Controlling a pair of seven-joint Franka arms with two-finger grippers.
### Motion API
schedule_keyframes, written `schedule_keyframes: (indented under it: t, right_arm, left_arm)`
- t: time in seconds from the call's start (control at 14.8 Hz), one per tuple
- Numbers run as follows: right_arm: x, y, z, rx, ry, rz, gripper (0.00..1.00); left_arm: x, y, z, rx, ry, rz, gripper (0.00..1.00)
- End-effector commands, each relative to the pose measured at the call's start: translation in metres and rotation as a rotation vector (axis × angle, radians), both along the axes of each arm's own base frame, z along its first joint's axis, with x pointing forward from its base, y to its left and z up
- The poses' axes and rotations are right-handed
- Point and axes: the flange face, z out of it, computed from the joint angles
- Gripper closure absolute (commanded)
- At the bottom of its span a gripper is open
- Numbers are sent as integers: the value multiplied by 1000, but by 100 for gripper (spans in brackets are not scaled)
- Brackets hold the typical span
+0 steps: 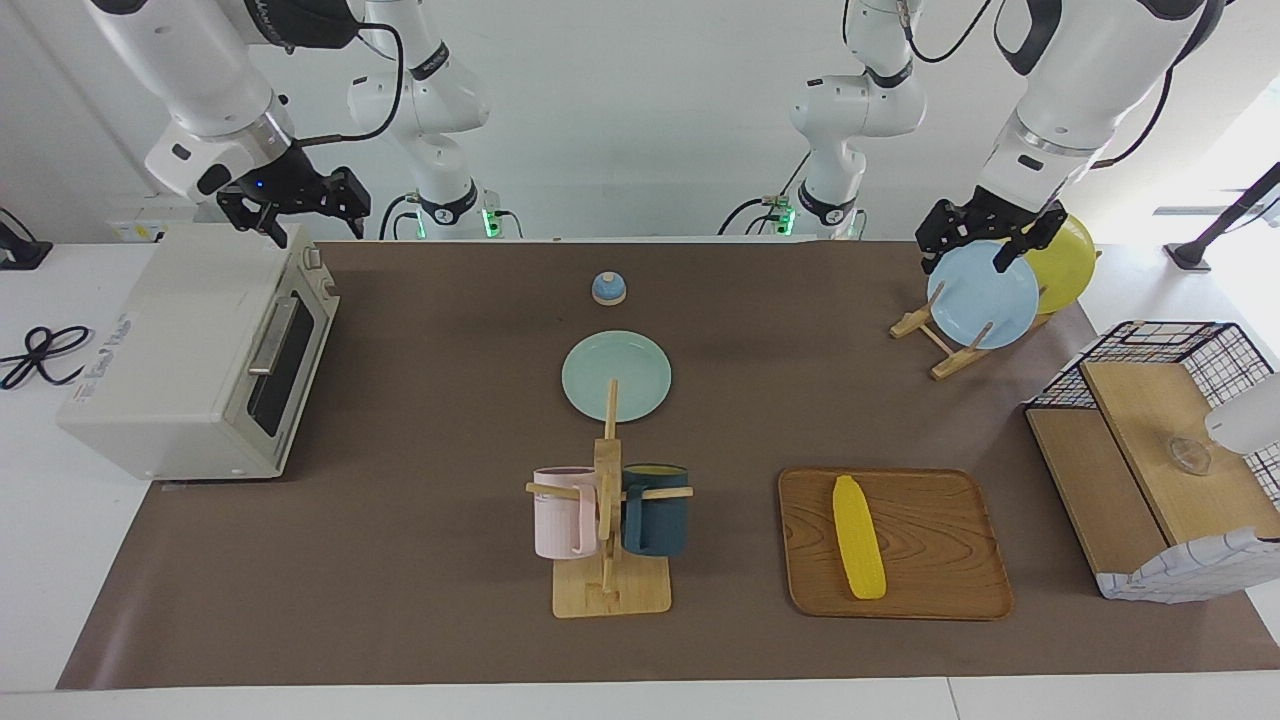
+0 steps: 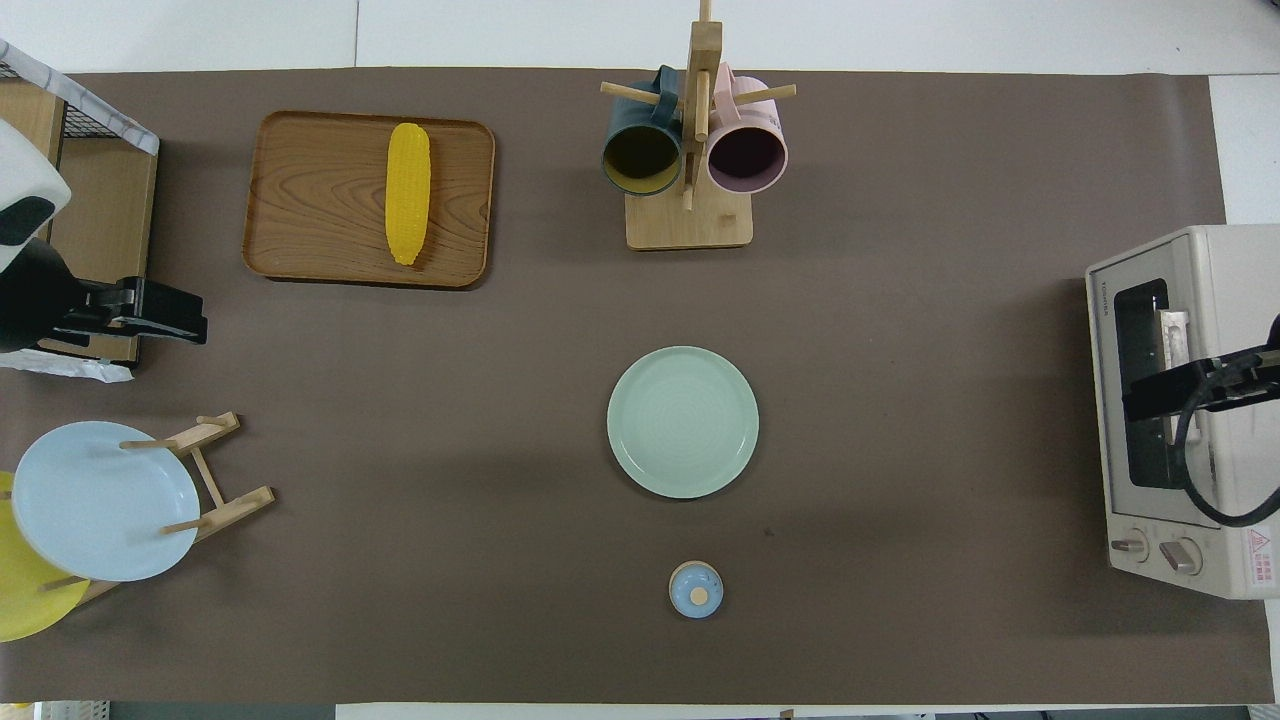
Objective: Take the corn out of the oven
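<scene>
The yellow corn (image 1: 858, 538) (image 2: 408, 192) lies on a wooden tray (image 1: 940, 560) (image 2: 300, 200) toward the left arm's end of the table, outside the oven. The off-white oven (image 1: 170, 350) (image 2: 1220, 300) stands at the right arm's end with its dark glass door (image 1: 285, 350) shut. My right gripper (image 1: 290, 205) (image 2: 1150, 395) hangs open and empty in the air over the oven's top front edge. My left gripper (image 1: 985, 240) (image 2: 170, 320) is open and empty over the table by the basket shelf.
A mug rack (image 1: 607, 520) with a pink and a dark blue mug stands beside the tray. A green plate (image 1: 615, 375) and a small blue lid (image 1: 608, 288) lie mid-table. A plate rack holds a blue plate (image 1: 980, 295) and a yellow plate (image 1: 1065, 260). A wire-and-wood basket shelf (image 1: 1150, 440) stands at the left arm's end.
</scene>
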Motion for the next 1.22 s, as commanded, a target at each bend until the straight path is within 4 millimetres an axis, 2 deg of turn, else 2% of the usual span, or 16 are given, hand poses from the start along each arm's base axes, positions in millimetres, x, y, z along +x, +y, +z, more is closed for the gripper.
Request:
schedule_keyframes:
  t: [0.0, 0.14, 0.41, 0.61, 1.15]
  right_arm:
    - [23, 8, 9, 1, 17, -32, 0]
    - [26, 3, 2, 1, 28, -61, 0]
    - [18, 0, 13, -2, 5, -69, 0]
    - [12, -3, 9, -1, 17, -75, 0]
    - [17, -5, 16, 0, -44, -80, 0]
  left_arm:
    - [2, 0, 4, -7, -2, -12, 0]
    - [2, 2, 4, -13, -4, -7, 0]
    - [1, 4, 4, -15, -10, 1, 0]
    - [1, 3, 5, -15, -13, 5, 0]
    - [2, -7, 4, -19, -38, -11, 0]
